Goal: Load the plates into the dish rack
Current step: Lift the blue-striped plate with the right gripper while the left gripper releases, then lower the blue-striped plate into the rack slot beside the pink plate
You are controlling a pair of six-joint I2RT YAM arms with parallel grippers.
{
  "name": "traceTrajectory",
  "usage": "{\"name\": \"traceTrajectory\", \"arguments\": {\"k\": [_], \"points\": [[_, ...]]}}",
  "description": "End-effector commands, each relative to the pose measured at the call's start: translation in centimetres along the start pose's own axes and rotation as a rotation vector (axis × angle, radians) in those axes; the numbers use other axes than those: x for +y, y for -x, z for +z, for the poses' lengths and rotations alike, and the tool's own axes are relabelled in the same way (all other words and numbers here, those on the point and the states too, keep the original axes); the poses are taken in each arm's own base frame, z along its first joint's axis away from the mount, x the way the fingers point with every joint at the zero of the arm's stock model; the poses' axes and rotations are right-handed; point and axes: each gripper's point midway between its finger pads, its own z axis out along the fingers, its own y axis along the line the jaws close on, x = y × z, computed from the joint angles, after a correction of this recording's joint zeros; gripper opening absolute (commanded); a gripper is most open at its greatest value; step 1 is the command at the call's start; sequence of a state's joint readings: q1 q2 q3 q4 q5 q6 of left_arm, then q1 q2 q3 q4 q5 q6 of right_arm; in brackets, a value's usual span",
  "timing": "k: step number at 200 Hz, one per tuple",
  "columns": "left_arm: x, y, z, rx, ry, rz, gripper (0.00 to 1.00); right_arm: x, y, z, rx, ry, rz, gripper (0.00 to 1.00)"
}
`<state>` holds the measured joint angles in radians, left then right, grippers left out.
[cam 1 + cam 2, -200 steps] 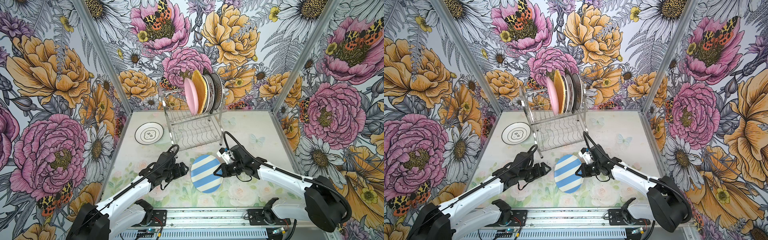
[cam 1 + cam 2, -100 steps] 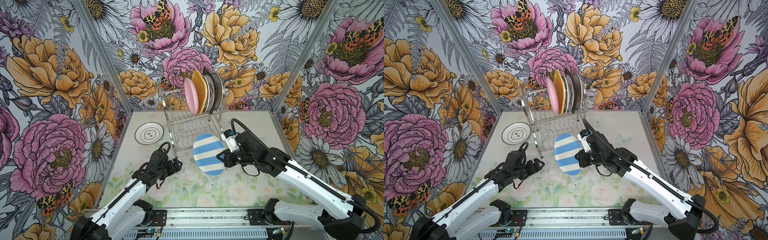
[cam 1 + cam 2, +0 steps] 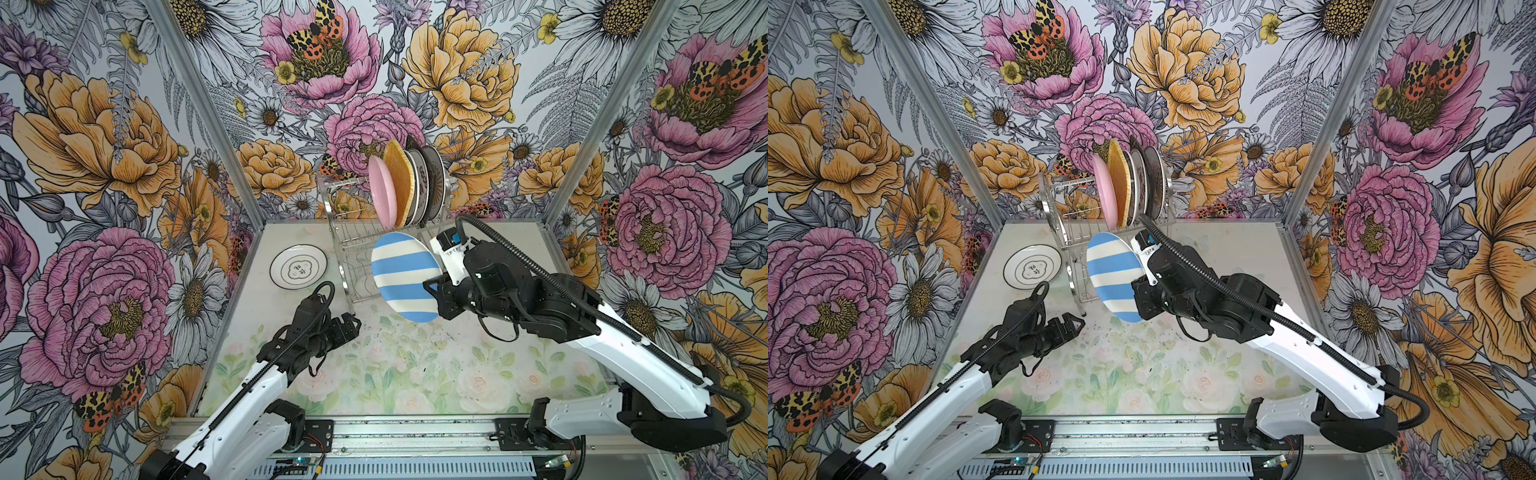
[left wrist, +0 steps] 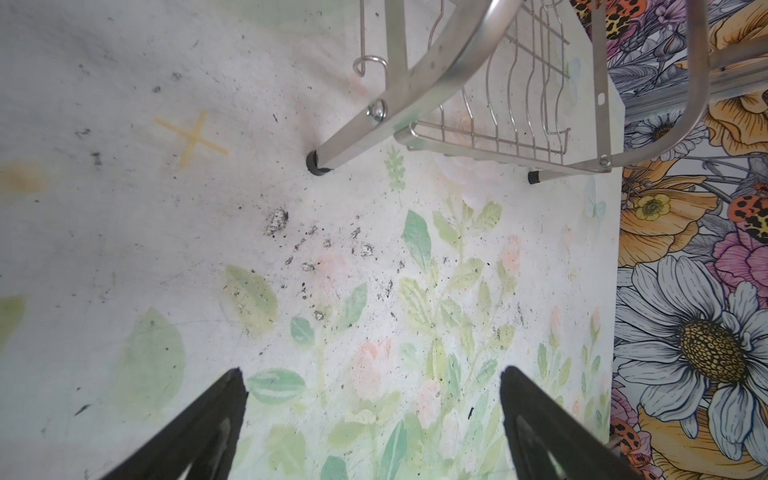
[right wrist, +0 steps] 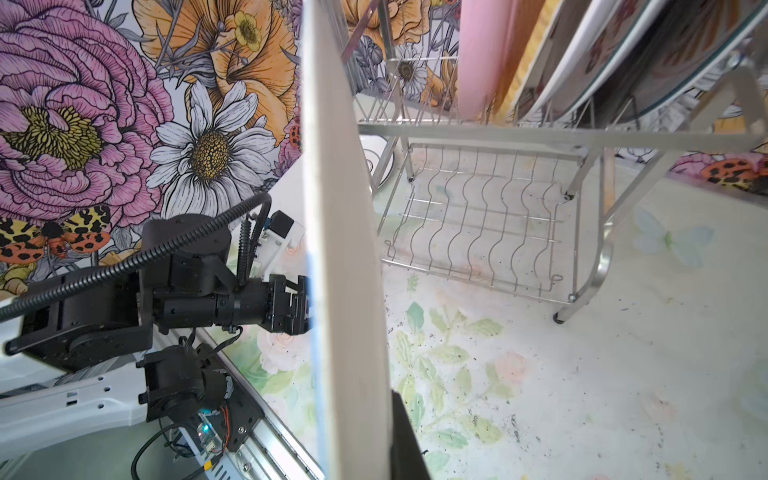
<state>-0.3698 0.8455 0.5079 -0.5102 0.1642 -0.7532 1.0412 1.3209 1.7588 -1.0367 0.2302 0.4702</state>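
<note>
Right wrist view: a blue-and-white striped round plate is held on edge just in front of the two-tier steel wire dish rack.

The right gripper is clenched on that plate's rim alone, carrying it upright above the floral-printed table and not yet in any slot. The left gripper hangs low beside the rack's front leg with its jaws spread and nothing between them. A pale pink round plate and others stand on the upper tier, the lower tier is bare, and a white round plate with a black-ringed print lies flat on the table left of the rack. The grip is probably the weak point, since a rim pinch could let the plate swing or slip. Driven in crooked, its edge might catch the shelf's front rail or knock the pink plate, toppling the row.
</note>
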Motion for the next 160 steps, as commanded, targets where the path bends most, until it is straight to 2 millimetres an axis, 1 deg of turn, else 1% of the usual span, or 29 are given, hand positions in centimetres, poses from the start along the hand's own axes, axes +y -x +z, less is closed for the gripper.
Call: {"name": "traceTrajectory", "arguments": {"k": [1,31,55,71,78,87,133,160], "points": [[-0.7,1.5,-0.8,-0.051,-0.004,0.025,0.96,-0.9,3.8,-1.2,-0.108,-0.108,-0.026,0.0],[-0.8,1.7,-0.9,-0.059,-0.003,0.028,0.97,-0.8,7.3,-1.1,-0.189,-0.189,-0.051,0.0],[-0.7,1.8,-0.9,-0.064,0.001,0.031,0.97,-0.8,10.3,-0.3,-0.252,-0.277,-0.08,0.0],[-0.7,1.9,-1.0,-0.069,0.002,0.034,0.98,-0.7,11.9,0.7,-0.283,-0.33,-0.098,0.0],[-0.7,2.0,-1.0,-0.072,0.0,0.033,0.98,-0.6,12.8,0.7,-0.306,-0.35,-0.1,0.0],[-0.8,2.0,-1.0,-0.074,0.0,0.032,0.98,-0.6,13.6,1.1,-0.323,-0.374,-0.107,0.0],[-0.7,2.0,-1.1,-0.076,0.001,0.034,0.99,-0.3,16.6,4.4,-0.397,-0.466,-0.131,0.0],[-0.5,1.8,-1.1,-0.078,-0.001,0.03,0.99,-0.4,17.4,6.6,-0.422,-0.499,-0.137,0.0]]}}
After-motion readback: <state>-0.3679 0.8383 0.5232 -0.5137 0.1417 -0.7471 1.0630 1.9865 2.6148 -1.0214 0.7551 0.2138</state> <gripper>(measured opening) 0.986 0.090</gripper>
